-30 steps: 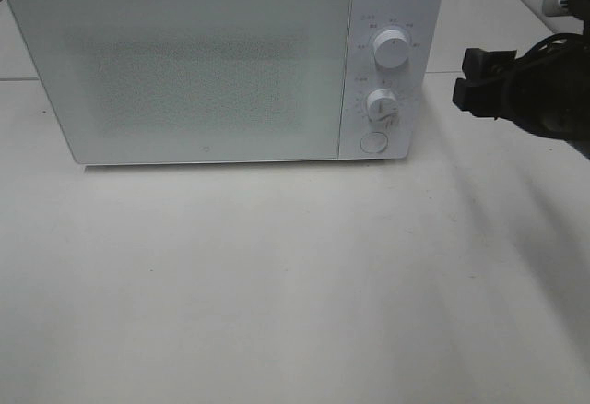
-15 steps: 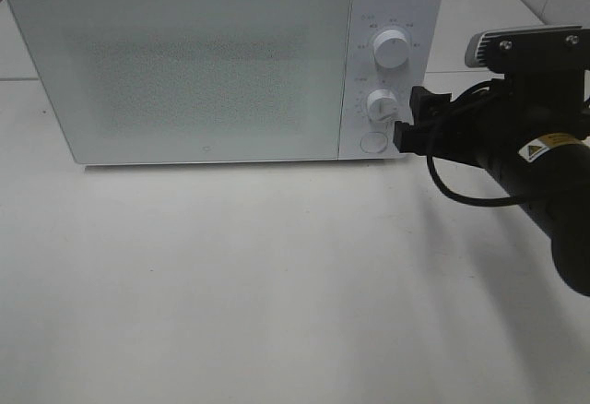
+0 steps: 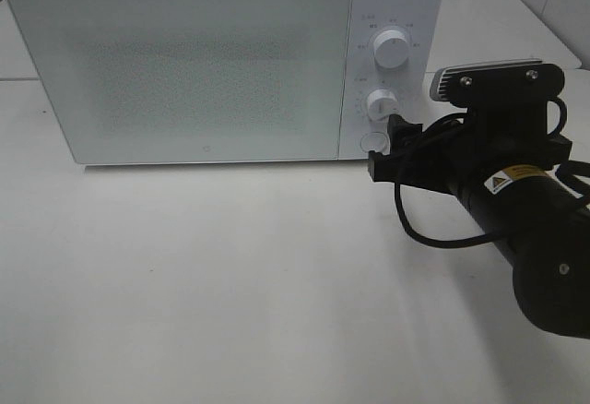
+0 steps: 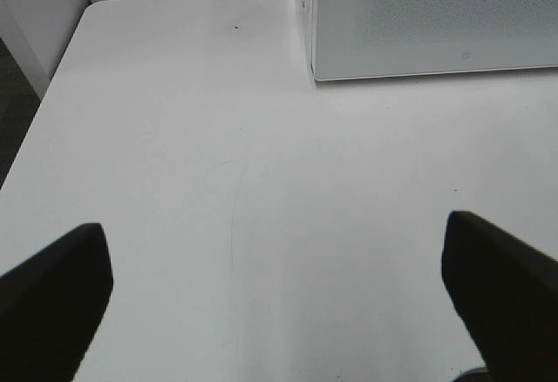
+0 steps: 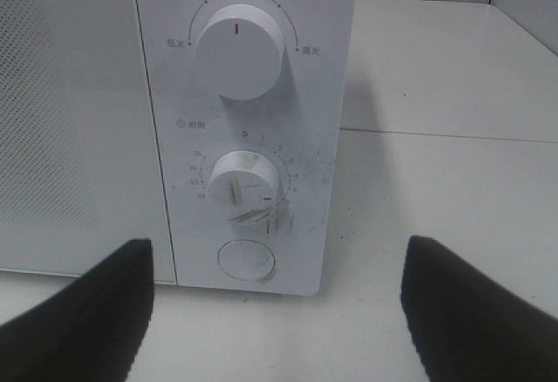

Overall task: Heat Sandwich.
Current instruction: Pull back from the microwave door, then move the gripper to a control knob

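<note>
The sandwich is out of view. A white microwave (image 3: pixel 203 72) stands at the back of the table with its door closed. My right gripper (image 3: pixel 385 148) is open, its black fingers just in front of the round button (image 3: pixel 373 143) at the bottom of the control panel. In the right wrist view the two fingers (image 5: pixel 78 312) frame that button (image 5: pixel 246 260) from a short distance, with nothing between them. My left gripper (image 4: pixel 279 303) is open over bare table, with the microwave's lower left corner (image 4: pixel 418 33) ahead of it.
Two white knobs sit above the button: the power knob (image 5: pixel 240 49) and the timer knob (image 5: pixel 241 183). The white table (image 3: pixel 230 275) stretches in front of the microwave. A table edge and a dark floor strip (image 4: pixel 13 103) show in the left wrist view.
My right arm has come in from the right edge, moving left and down toward the microwave's control panel, stopping by the round button. The left gripper has not visibly moved.
</note>
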Motion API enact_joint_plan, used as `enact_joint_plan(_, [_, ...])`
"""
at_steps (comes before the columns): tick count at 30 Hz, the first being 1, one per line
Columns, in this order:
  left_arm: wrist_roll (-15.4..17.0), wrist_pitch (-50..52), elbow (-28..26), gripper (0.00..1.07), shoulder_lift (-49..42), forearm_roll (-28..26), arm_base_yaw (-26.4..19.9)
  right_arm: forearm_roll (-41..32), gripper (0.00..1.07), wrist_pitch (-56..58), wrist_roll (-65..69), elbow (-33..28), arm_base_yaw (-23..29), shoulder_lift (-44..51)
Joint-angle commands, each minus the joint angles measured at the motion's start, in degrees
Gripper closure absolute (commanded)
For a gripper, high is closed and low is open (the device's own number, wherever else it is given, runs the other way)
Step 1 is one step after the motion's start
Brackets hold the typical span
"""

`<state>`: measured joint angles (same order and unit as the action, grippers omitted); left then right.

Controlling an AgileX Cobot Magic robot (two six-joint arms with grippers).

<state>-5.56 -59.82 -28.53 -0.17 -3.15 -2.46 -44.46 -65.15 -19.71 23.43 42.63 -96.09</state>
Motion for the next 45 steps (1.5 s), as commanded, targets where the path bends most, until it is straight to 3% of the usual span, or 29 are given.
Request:
enact_joint_plan(1, [0.06,0.52,0.23,0.1,-1.55,-0.06,-0.23,0.0,0.32,-0.86,-0.4,0.06,0.29,0.06])
enact_joint_plan(13, [0.06,0.52,0.23,0.1,-1.55,-0.06,-0.23,0.29,0.32,-0.69,0.57,1.03,-0.06,-1.03])
enact_joint_plan(32, [0.06,0.52,0.23,0.1,-1.55,-0.06,-0.23,5.1,0.32,1.38,1.49,13.75,-6.07,-13.35])
enact_joint_plan(45, [0.06,0.52,0.23,0.1,-1.55,-0.06,-0.23,5.21,0.32,3.04,1.55,20.86,-7.1,-19.6])
